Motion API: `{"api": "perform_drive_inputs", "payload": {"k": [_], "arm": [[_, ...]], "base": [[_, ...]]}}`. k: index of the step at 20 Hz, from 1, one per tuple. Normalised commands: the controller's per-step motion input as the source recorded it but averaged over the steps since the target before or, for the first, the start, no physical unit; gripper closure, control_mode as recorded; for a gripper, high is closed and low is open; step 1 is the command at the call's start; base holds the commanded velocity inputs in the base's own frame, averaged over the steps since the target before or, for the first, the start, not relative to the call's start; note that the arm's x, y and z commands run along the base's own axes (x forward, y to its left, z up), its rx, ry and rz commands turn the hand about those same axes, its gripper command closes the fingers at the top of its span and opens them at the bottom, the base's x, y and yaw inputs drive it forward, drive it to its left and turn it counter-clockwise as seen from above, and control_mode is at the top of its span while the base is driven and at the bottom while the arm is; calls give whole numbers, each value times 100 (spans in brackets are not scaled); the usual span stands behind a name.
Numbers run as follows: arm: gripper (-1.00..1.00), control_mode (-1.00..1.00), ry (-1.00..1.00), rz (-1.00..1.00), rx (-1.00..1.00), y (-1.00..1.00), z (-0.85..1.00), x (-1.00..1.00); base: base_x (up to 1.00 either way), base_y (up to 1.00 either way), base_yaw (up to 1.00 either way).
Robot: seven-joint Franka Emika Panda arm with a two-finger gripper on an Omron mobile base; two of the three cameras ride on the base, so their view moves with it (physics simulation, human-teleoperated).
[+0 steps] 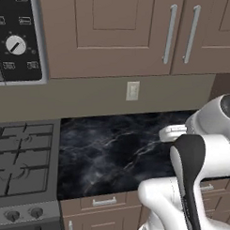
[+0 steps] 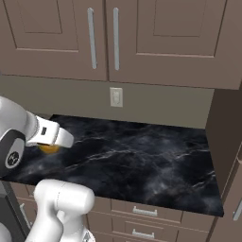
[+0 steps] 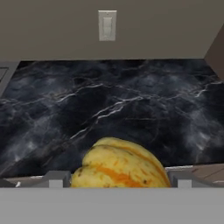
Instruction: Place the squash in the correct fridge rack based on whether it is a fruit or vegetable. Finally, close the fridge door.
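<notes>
Yellow, orange-streaked squash [image 3: 120, 165]: we are seeing it cut off at the bottom of the hand view, sitting between the two grey fingertips [image 3: 56, 178] of the gripper [image 3: 117, 179], which is standing open about as wide as the squash; whether the pads are touching it, we cannot tell. In the right base view our forearm is hiding all but an orange sliver of it [image 2: 48, 148], near the left end of the counter [image 2: 142, 160].
Black marbled counter: running below a beige wall.
Wall switch [image 1: 132, 90]: sitting above it.
Brown upper cabinets [image 1: 119, 32].
Gas stove [image 1: 21, 158]: adjoining the counter's left edge.
</notes>
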Motion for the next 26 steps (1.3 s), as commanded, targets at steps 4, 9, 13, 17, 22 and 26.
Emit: {"api": "perform_drive_inputs", "payload": {"k": [4, 9, 13, 17, 22, 26], "arm": [[100, -100, 0, 0, 0, 0, 0, 14], [100, -100, 0, 0, 0, -4, 0, 10], [100, -100, 0, 0, 0, -2, 0, 6], [100, -100, 0, 0, 0, 0, 0, 17], [100, 100, 0, 0, 0, 0, 0, 6], [100, 100, 0, 0, 0, 0, 0, 0]], "base": [[0, 0, 0], [0, 0, 0], [0, 0, 0], [0, 0, 0], [2, 0, 0], [-7, 0, 0]]}}
